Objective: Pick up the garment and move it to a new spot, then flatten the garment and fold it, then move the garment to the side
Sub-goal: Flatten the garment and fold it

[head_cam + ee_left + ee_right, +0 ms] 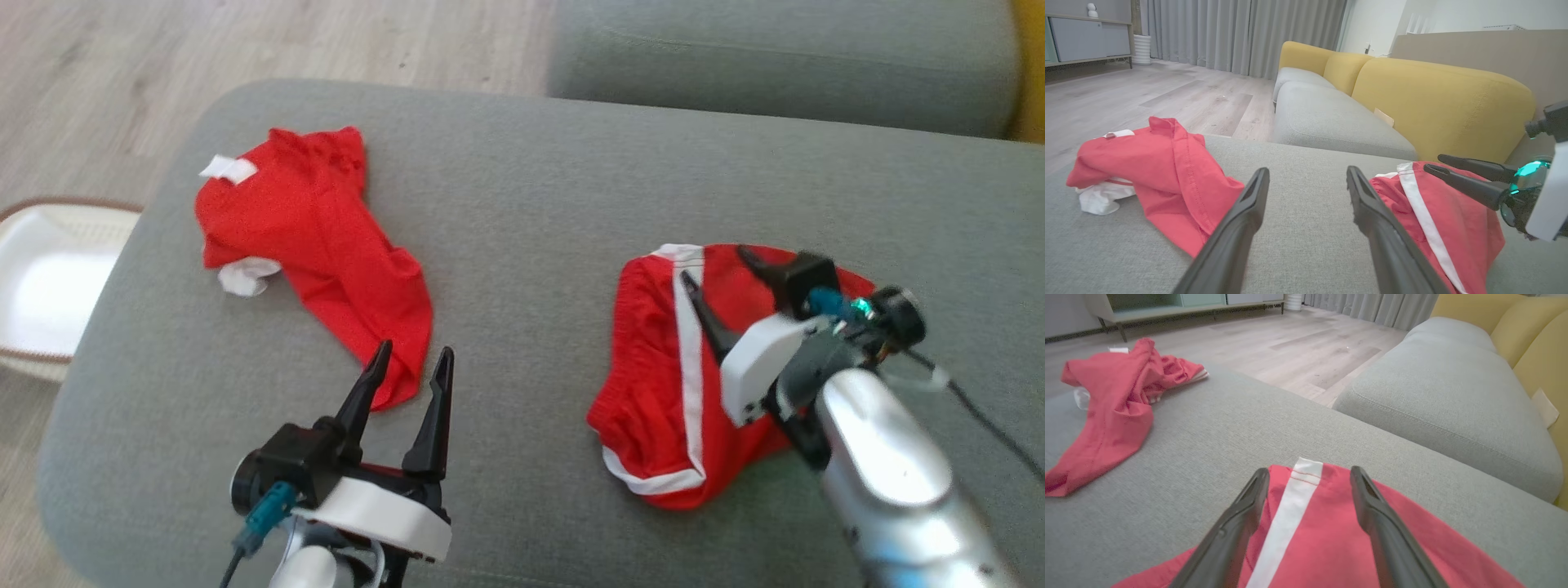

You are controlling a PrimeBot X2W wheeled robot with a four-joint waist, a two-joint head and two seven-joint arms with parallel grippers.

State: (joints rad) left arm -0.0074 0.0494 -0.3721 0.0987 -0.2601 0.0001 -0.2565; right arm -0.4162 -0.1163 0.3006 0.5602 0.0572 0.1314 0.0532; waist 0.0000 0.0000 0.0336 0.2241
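On one garment lies a seemingly blank tag; left gripper, right gripper spread.

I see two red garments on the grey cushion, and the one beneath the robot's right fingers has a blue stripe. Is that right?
Not quite: the stripe is white, not blue, as the right wrist view shows between the open right fingers. The rest stands: the striped red shorts and a crumpled red cloth garment lie on the grey fabric cushion.

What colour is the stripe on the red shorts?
White stripe on the red fabric shorts; clearest in right wrist view.
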